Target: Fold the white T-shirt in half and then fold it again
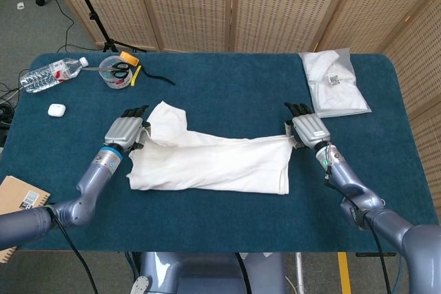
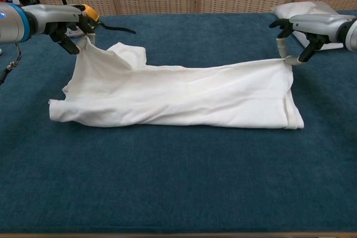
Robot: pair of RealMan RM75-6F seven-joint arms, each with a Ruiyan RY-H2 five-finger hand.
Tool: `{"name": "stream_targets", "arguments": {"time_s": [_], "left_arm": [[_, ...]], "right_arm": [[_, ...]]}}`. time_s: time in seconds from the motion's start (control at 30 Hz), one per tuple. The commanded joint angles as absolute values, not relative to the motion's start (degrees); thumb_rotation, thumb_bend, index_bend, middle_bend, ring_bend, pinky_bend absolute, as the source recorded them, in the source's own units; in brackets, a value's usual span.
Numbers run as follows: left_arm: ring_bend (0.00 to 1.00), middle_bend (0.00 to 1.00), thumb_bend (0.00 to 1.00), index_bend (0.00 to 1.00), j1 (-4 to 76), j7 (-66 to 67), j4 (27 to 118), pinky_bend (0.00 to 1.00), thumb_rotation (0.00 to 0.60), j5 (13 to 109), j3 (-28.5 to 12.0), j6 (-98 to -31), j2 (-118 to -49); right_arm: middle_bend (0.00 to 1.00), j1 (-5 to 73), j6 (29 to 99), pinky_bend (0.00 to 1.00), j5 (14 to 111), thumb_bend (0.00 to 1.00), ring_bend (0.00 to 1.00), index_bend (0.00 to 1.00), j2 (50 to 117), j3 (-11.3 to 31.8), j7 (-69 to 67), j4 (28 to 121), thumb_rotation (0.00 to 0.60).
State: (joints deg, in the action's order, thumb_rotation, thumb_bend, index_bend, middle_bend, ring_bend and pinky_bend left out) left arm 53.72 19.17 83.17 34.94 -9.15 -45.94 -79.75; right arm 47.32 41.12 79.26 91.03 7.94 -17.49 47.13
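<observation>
The white T-shirt (image 1: 213, 162) (image 2: 184, 97) lies folded lengthwise across the middle of the blue table, its upper layer lifted at both far corners. My left hand (image 1: 125, 132) (image 2: 70, 23) pinches the left far corner, beside a sleeve that pokes out toward the back. My right hand (image 1: 308, 131) (image 2: 304, 29) pinches the right far corner and holds it a little above the table. The near folded edge rests flat on the cloth.
A bagged white garment (image 1: 334, 84) lies at the back right, close behind my right hand. At the back left are a water bottle (image 1: 52, 72), a clear tub with scissors (image 1: 117, 71) and a white earbud case (image 1: 56, 109). A brown notebook (image 1: 21, 204) sits at the front left edge.
</observation>
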Motion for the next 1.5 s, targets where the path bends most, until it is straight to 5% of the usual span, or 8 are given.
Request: {"name": "stream_targets", "arguments": {"time_s": [0.03,0.13,0.27,0.37,0.5,0.83,1.1,1.5], "left_arm": [[0.00,0.00,0.72,0.73,54.1,20.0,82.2,0.00,0.600,34.5,-9.4,-46.9,-80.8],[0.00,0.00,0.72,0.73,54.4,20.5,81.7,0.00,0.600,33.8,-9.5,-47.1,-81.4],[0.00,0.00,0.72,0.73,54.4,20.7,80.9,0.00,0.600,33.8,-9.8,-47.9,-82.0],[0.00,0.00,0.72,0.73,54.3,20.5,80.6,0.00,0.600,33.9,-10.3,-48.3,-82.1],[0.00,0.00,0.72,0.73,54.2,20.4,80.1,0.00,0.600,34.0,-10.7,-48.6,-82.1],[0.00,0.00,0.72,0.73,55.3,21.0,75.2,0.00,0.600,32.9,-11.3,-46.2,-84.1],[0.00,0.00,0.72,0.73,57.1,21.7,66.1,0.00,0.600,32.3,-11.6,-43.4,-88.7],[0.00,0.00,0.71,0.73,59.5,21.9,51.6,0.00,0.600,32.8,-13.4,-40.4,-96.7]], "right_arm": [[0.02,47.7,39.8,0.00,78.7,0.57,0.00,0.65,91.8,8.0,-17.9,45.7,0.600],[0.00,48.0,38.1,0.00,78.8,0.55,0.00,0.60,91.7,7.2,-17.4,45.1,0.600],[0.00,47.7,38.1,0.00,78.5,0.36,0.00,0.14,91.3,7.1,-16.7,45.2,0.600],[0.00,46.9,40.2,0.00,78.3,0.22,0.00,0.01,91.2,7.6,-16.0,45.5,0.600],[0.00,45.3,44.4,0.00,78.1,0.11,0.00,0.00,89.3,8.5,-16.3,48.8,0.600],[0.00,33.2,63.7,0.00,80.1,0.10,0.00,0.00,75.0,7.4,-11.0,72.2,0.600],[0.00,23.4,75.8,0.00,82.2,0.10,0.00,0.00,73.0,3.7,-6.5,77.7,0.600],[0.00,21.2,77.7,0.00,83.5,0.10,0.00,0.00,72.8,4.0,-5.5,77.6,0.600]]}}
